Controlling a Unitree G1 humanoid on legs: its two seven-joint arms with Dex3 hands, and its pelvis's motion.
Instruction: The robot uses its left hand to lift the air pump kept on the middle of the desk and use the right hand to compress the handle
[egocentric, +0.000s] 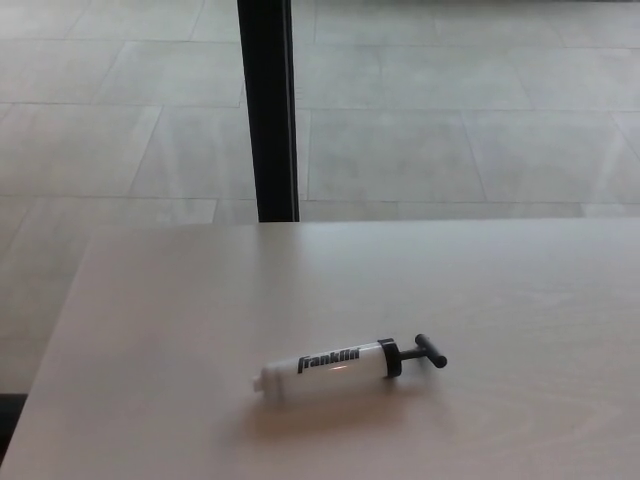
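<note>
1. One white cylindrical air pump (335, 365) with black "Franklin" lettering lies flat on the pale wooden desk (180, 330), near its front middle
2. Long axis runs left to right, slightly tilted; the black T-handle (430, 351) points right, the nozzle end left
3. Behind the desk: grey tiled floor (450, 130) and one black vertical post (267, 110)
4. Neither robot hand shows, so finger state cannot be told

One air pump (345, 366), lying alone on one tabletop (200, 300). On that pump: one white barrel (325, 369), one black T-handle (430, 351), one printed word, "Franklin". One black post (267, 110) behind the tabletop. Many pale floor tiles (420, 150), uncounted.
</note>
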